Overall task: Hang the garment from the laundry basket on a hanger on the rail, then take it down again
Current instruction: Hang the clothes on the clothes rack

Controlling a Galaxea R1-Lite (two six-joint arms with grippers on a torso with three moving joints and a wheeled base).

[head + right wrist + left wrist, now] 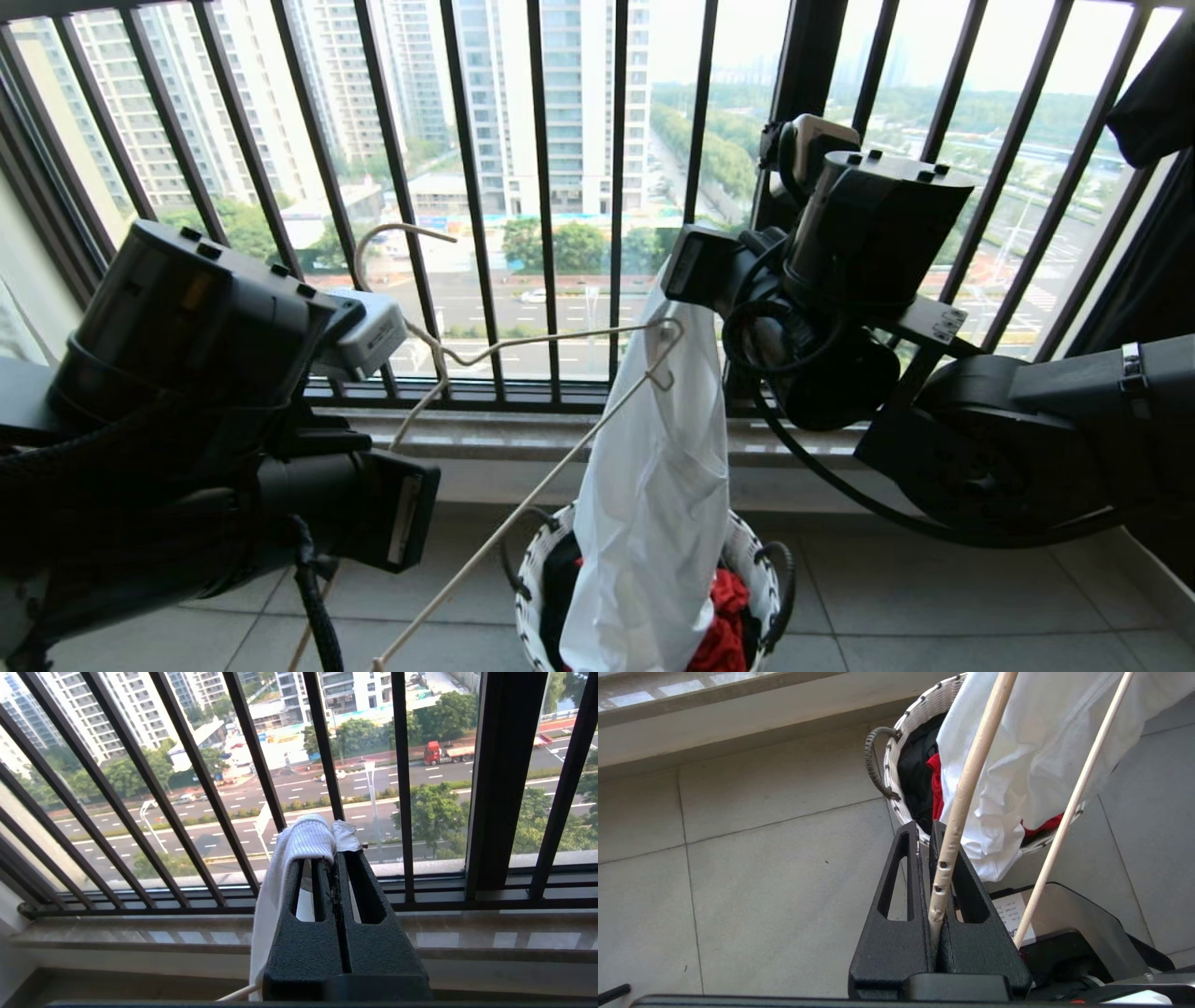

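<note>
From my remote seat, I saw the black barred window railing (551,187) filling the background. The white cotton T-shirt (653,504) hung in a long fold, its lower end trailing into the small round basket with the white woven rim (537,569), beside a red garment (728,616). My right gripper (337,833) was pinched tight on the shirt's ribbed collar. My left gripper (930,833) was clamped on the thin cream-white triangular hanger (523,509), whose far corner touched the shirt.
</note>
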